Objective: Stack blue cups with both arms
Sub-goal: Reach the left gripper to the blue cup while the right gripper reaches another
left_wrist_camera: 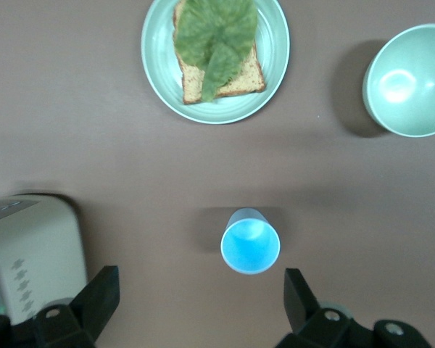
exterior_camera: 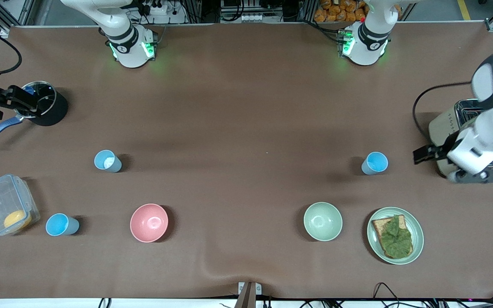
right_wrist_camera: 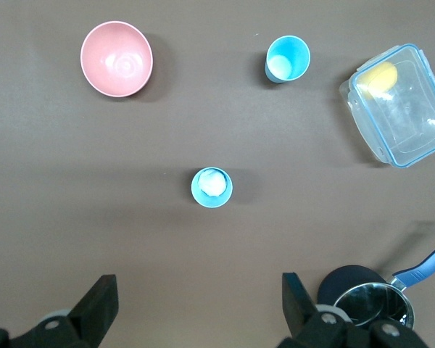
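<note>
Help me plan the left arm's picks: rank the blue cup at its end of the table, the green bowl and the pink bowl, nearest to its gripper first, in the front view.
From the left gripper, by the toaster:
1. Blue cup, beside it.
2. Green bowl, nearer the camera.
3. Pink bowl, toward the right arm's end.

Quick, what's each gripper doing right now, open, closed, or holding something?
Left gripper: open, empty, above the table near the toaster.
Right gripper: open, empty, near the saucepan.

Three blue cups, two bowls, one plate.

table: brown cover | top edge: metal frame | light: even
</note>
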Controlling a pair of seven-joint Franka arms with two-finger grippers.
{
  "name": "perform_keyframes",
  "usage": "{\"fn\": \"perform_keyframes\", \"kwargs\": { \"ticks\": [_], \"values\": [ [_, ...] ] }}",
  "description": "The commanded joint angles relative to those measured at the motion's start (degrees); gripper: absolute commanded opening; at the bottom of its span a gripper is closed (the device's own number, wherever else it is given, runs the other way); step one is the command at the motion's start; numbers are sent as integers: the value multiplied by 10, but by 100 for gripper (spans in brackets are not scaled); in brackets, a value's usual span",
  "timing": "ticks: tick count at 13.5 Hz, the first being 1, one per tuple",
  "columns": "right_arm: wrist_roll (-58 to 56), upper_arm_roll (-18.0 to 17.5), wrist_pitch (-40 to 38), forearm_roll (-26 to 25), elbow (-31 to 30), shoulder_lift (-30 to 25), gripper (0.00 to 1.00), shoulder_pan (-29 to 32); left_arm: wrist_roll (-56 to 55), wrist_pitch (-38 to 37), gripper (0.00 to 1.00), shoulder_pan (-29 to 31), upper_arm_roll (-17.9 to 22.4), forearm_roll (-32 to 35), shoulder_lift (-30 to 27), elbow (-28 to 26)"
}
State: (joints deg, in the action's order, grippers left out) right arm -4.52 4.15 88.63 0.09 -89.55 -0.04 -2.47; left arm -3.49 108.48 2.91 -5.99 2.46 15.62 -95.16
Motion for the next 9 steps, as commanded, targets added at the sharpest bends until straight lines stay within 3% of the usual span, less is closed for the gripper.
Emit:
{"fn": "perform_keyframes", "kwargs": {
  "ticks": [1, 5, 9],
  "values": [
    [-1, 4, -4, -5, 2, -2, 100, -6, -22, 24, 100, -3, -9, 5, 34, -8],
    [0, 3, -6, -10, 0, 22, 100, -30, -22, 149, 100, -3, -9, 12, 30, -127],
    [6, 2, -2, -4, -4, 100, 100, -84, -22, 175, 100, -1, -9, 12, 6, -198]
  ]
}}
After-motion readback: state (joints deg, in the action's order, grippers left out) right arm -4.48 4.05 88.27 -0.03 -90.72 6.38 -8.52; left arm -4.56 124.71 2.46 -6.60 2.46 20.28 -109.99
